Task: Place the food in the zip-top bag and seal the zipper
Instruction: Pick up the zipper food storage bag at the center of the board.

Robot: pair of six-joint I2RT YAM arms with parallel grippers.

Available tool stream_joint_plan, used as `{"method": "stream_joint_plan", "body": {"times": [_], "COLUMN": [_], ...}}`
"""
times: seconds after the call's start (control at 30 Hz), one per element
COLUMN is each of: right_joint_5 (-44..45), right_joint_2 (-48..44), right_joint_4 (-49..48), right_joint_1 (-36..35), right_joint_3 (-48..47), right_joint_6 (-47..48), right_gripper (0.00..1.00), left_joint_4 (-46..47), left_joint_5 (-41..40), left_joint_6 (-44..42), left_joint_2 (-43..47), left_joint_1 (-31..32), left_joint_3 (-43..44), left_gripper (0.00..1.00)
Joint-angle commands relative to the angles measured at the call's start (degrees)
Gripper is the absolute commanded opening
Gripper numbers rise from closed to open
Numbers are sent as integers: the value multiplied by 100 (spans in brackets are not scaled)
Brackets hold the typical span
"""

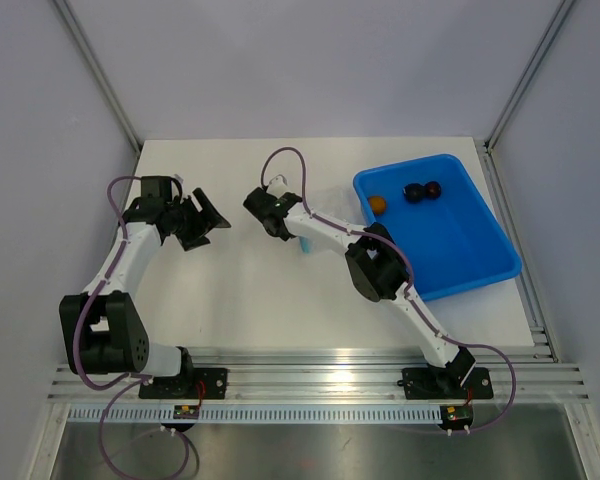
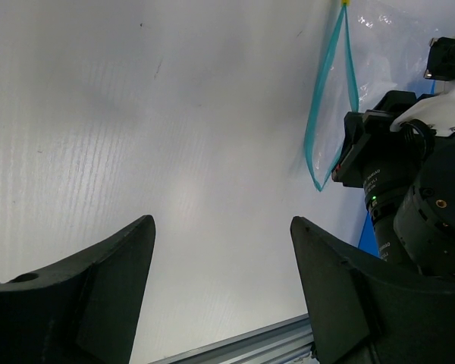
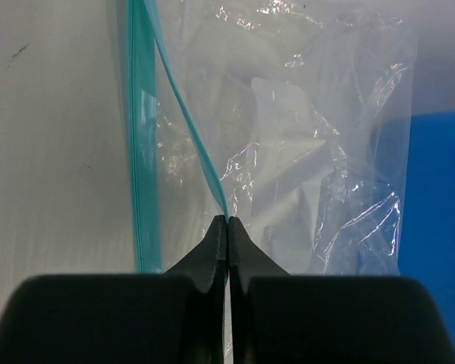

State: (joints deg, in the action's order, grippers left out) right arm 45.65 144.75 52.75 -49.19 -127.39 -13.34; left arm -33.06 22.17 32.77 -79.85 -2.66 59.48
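Observation:
The clear zip-top bag [image 3: 303, 152] lies on the white table, its teal zipper [image 3: 142, 136] mouth parted. My right gripper [image 3: 227, 220] is shut on the upper zipper lip and lifts it off the lower strip. In the top view the right gripper [image 1: 280, 218] sits mid-table over the bag, of which only a bit of teal [image 1: 304, 244] shows. The bag also shows in the left wrist view [image 2: 330, 91]. My left gripper [image 2: 221, 227] is open and empty, left of the bag [image 1: 208, 222]. The orange-brown piece [image 1: 378, 203] and two dark pieces [image 1: 422, 191] lie in the blue tray [image 1: 470, 250].
The blue tray stands at the right of the table, close to the right arm's elbow [image 1: 372, 262]. Grey walls enclose the back and sides. An aluminium rail [image 1: 310, 372] runs along the near edge.

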Motion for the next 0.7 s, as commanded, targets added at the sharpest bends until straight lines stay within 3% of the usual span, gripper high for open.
{"method": "stream_joint_plan", "body": {"times": [0.0,0.1,0.2,0.33,0.5,0.67], "right_joint_5": [138,-222,-784,-1627,-2348,-2929], "right_joint_2": [-183,-691,-1367,-2151,-3046,-3820], "right_joint_4": [-37,-54,-229,-616,-853,-1513], "right_joint_1": [32,32,32,94,102,102], "right_joint_3": [30,171,512,1348,2111,3227], "right_joint_6": [-116,-238,-414,-861,-1485,-1900], "right_gripper": [0,0,0,0,0,0], "left_joint_4": [229,361,545,1090,2142,2594], "left_joint_5": [199,454,866,1184,1288,1228], "left_joint_6": [-87,-131,-175,44,719,1011], "left_joint_2": [216,207,111,-13,-171,-109], "left_joint_1": [2,19,203,906,1355,1636], "left_joint_3": [-25,-42,-7,-103,-444,-728], "left_gripper": [76,78,88,88,80,74]}}
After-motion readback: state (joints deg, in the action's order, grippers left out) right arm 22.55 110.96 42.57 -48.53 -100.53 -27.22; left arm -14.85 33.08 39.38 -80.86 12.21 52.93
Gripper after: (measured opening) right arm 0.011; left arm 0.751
